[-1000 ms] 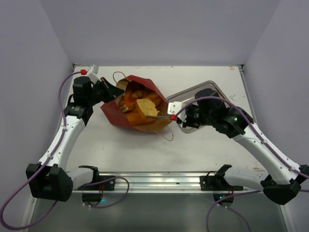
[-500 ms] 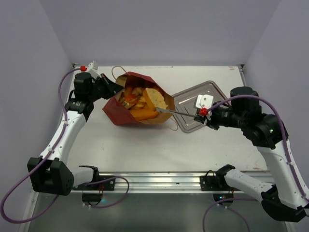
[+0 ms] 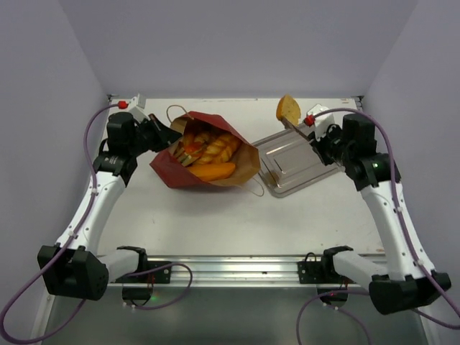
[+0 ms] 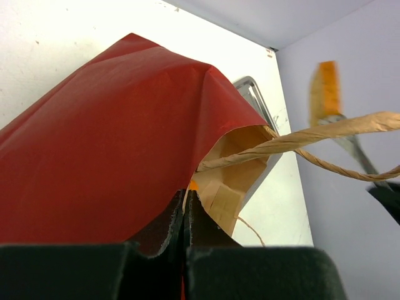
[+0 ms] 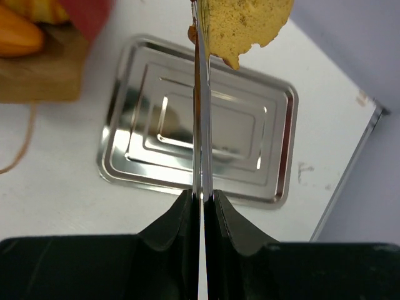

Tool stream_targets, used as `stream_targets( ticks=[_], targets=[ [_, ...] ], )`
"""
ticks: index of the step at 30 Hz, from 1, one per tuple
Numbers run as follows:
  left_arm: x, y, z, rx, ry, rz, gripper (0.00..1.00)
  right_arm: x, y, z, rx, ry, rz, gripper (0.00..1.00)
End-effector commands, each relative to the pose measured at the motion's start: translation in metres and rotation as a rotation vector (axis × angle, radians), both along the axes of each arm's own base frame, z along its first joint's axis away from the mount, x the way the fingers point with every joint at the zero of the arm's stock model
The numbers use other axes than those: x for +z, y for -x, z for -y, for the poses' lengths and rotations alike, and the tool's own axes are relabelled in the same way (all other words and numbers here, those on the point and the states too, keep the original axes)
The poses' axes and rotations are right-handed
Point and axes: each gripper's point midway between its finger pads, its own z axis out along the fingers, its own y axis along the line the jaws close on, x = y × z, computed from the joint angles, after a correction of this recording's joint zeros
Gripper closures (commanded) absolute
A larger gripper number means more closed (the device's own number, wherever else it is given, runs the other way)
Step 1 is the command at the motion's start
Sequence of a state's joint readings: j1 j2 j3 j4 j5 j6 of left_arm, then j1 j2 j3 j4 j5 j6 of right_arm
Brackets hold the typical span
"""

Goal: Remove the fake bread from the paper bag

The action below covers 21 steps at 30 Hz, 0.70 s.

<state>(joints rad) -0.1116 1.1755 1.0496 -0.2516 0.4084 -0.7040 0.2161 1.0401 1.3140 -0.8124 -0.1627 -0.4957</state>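
From overhead I see the bag (image 3: 172,169) lying on its side on the tabletop (image 3: 215,223), just left of the tray (image 3: 298,172), with its open mouth turned toward the tray. I can't tell whether the two touch. Golden rolls (image 3: 212,171) and other bread are packed in the bag's mouth.

One slice (image 3: 289,109) is out of the bag. It is pinched at the tip of the tongs (image 3: 300,131) and held in the air by the tray's far edge.

My right wrist camera shows what the overhead view does not. The right fingers (image 5: 172,222) are pressed together on the tongs' thin blades, and the slice's speckled yellow face hangs over the tray's far rim. The tray's ribbed floor is bare below it.

The left wrist camera settles the other hand. The left fingers (image 4: 164,228) are closed tight on the bag's edge, on the side away from the tray, and red paper fills most of that view. It also picks up a string handle (image 4: 325,132) looping across toward the tray, with the slice a blur behind it. That view hides the bread inside the bag.
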Motion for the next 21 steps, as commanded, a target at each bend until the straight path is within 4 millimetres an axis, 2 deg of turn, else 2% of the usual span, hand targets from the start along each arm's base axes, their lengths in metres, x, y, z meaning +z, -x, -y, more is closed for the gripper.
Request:
stream_targets(
  ticks=[1,3,4,6,7,11,13,14,18,21],
  targets=[
    [0.019,0.007,-0.001,-0.024,-0.016,0.093,1.00,-0.035,-0.046,0.045,-0.202,0.023,-0.018,1.00],
    [0.018,0.009,-0.001,-0.029,-0.020,0.096,1.00,-0.049,-0.058,0.058,-0.231,0.041,-0.033,1.00],
    [0.017,0.010,-0.001,-0.033,-0.021,0.098,1.00,-0.067,-0.063,0.068,-0.255,0.067,-0.073,1.00],
    [0.018,0.012,-0.002,-0.035,-0.027,0.104,1.00,-0.080,-0.071,0.074,-0.253,0.108,-0.081,1.00],
    [0.015,0.012,-0.002,-0.037,-0.031,0.102,1.00,-0.096,-0.074,0.077,-0.255,0.130,-0.113,1.00],
    [0.008,0.015,-0.002,-0.038,-0.036,0.098,1.00,-0.116,-0.087,0.082,-0.252,0.179,-0.141,1.00],
    [0.001,0.016,-0.002,-0.041,-0.036,0.088,1.00,-0.120,-0.098,0.085,-0.256,0.194,-0.135,1.00],
    [0.002,0.016,-0.001,-0.044,-0.033,0.090,1.00,-0.130,-0.103,0.087,-0.264,0.210,-0.159,1.00],
    [0.001,0.018,-0.001,-0.049,-0.040,0.091,1.00,-0.145,-0.118,0.096,-0.295,0.256,-0.176,1.00],
    [0.000,0.018,-0.002,-0.050,-0.051,0.091,1.00,-0.154,-0.124,0.095,-0.287,0.259,-0.196,0.98]
  ],
)
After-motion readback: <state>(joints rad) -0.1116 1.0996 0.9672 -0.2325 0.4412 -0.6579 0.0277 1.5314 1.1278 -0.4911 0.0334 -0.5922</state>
